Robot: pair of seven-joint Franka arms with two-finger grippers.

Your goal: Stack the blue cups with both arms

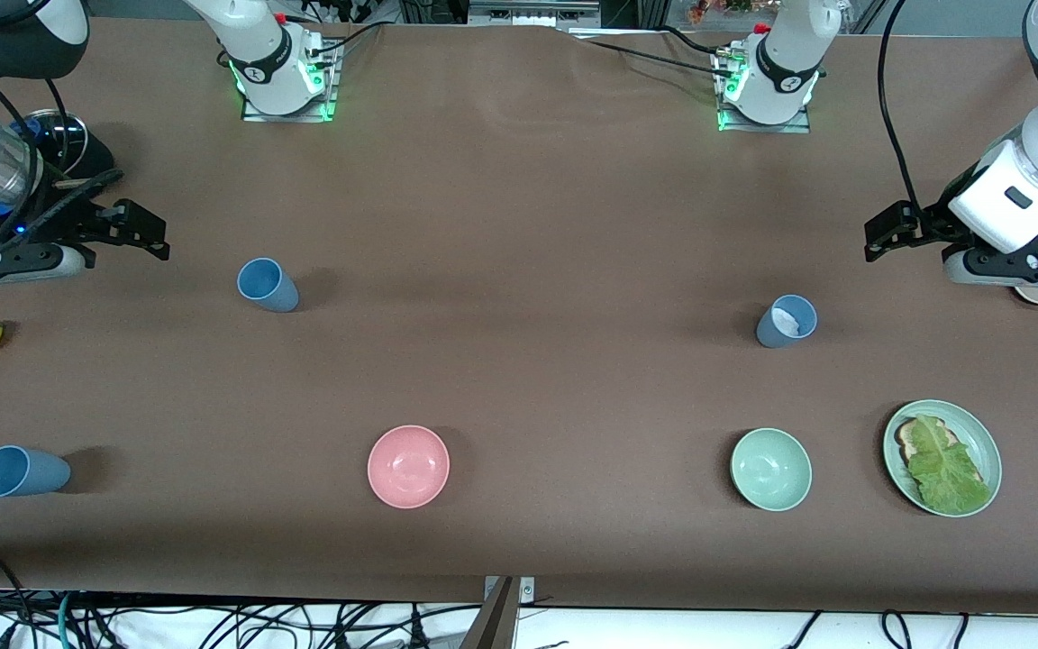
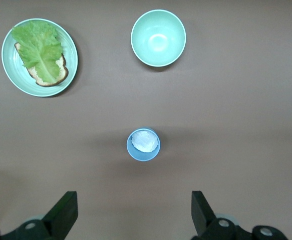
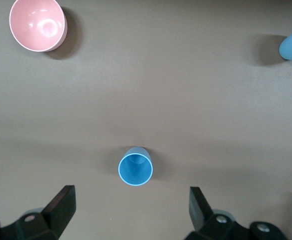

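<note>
We log three upright blue cups, one at mid-left (image 1: 268,285), one at lower left (image 1: 22,471), one mid-right holding a white patch (image 1: 787,322), apart for separate pickup, with left gripper (image 1: 879,236) and right gripper (image 1: 142,233) spread, empty.

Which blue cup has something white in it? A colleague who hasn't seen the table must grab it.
Start at the green plate holding bread and lettuce, at the left arm's end of the table, then the green bowl beside it. The blue cup stands upright just farther from the front camera than that bowl. Unlike the other two cups, it shows a white patch inside.
</note>
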